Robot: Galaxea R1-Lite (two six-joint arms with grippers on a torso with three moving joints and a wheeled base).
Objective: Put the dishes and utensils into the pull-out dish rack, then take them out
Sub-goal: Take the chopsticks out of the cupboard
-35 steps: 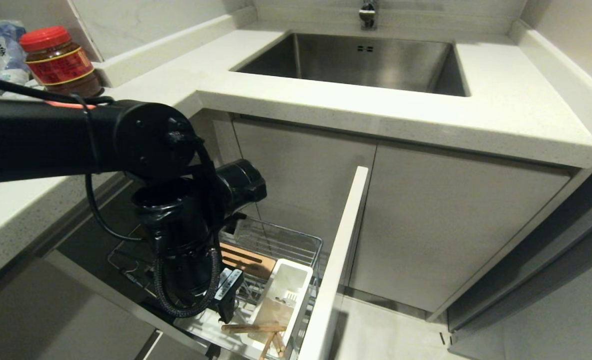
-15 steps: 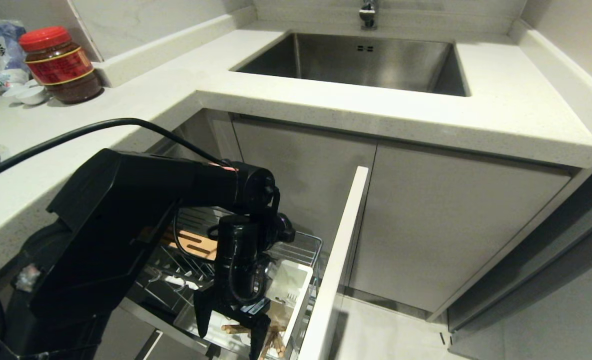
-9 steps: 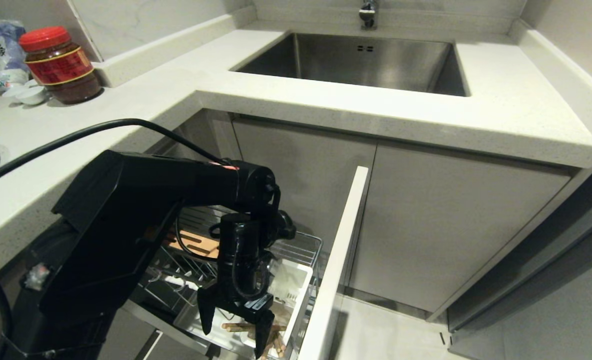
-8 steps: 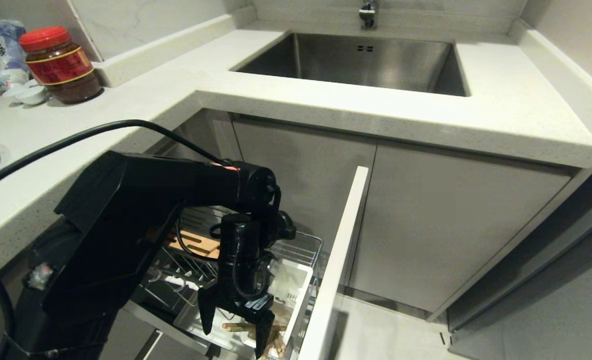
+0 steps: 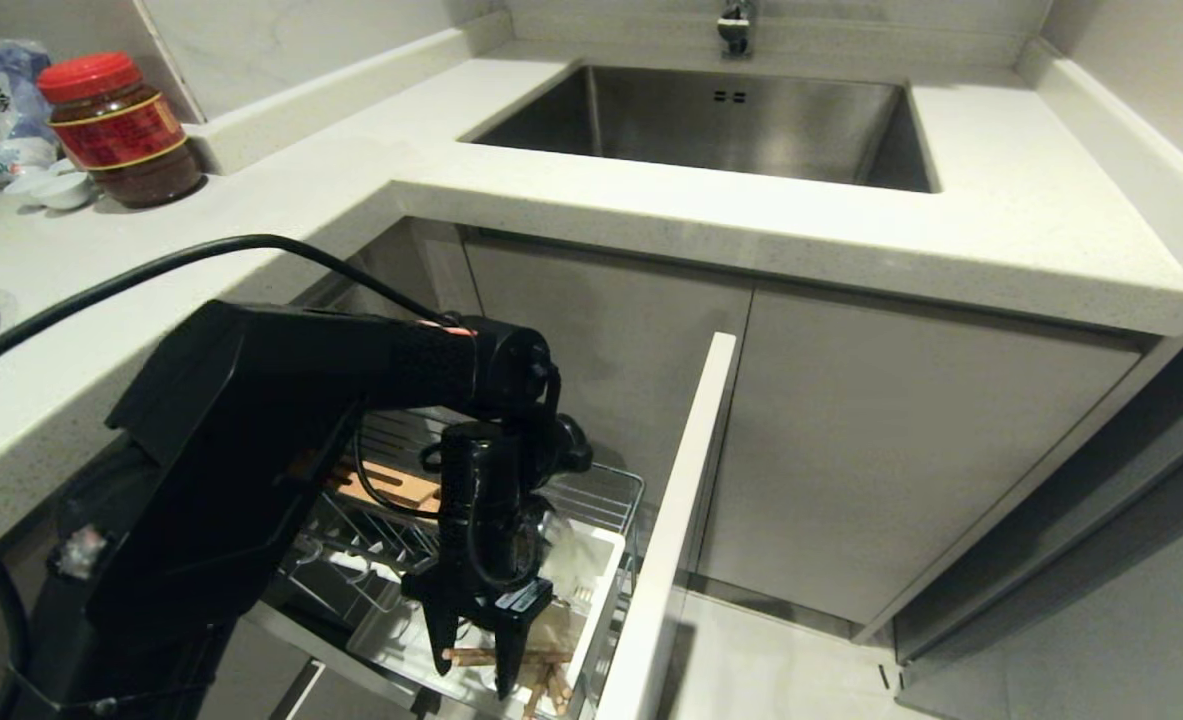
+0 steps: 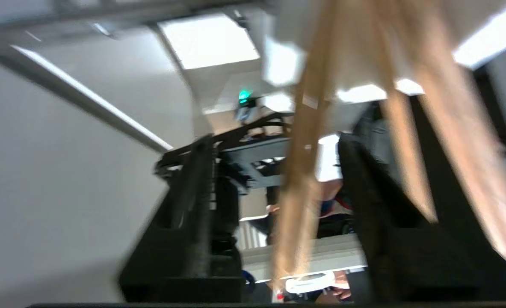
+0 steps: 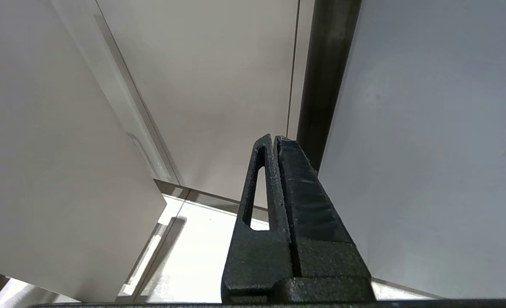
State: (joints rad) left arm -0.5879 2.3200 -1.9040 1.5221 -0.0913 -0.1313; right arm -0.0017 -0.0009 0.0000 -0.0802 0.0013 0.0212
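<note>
The left gripper, matte black and pointing down, hangs over the near end of the pull-out dish rack, a chrome wire basket with a flat white front panel. Its two fingers straddle a pale wooden chopstick, jaws half-narrowed; actual contact cannot be told. The chopstick ends lie at the white plastic utensil box. The right gripper, ribbed black, hangs pressed together beside smooth grey cabinet panels.

Matte black left arm trailing black cable.
</note>
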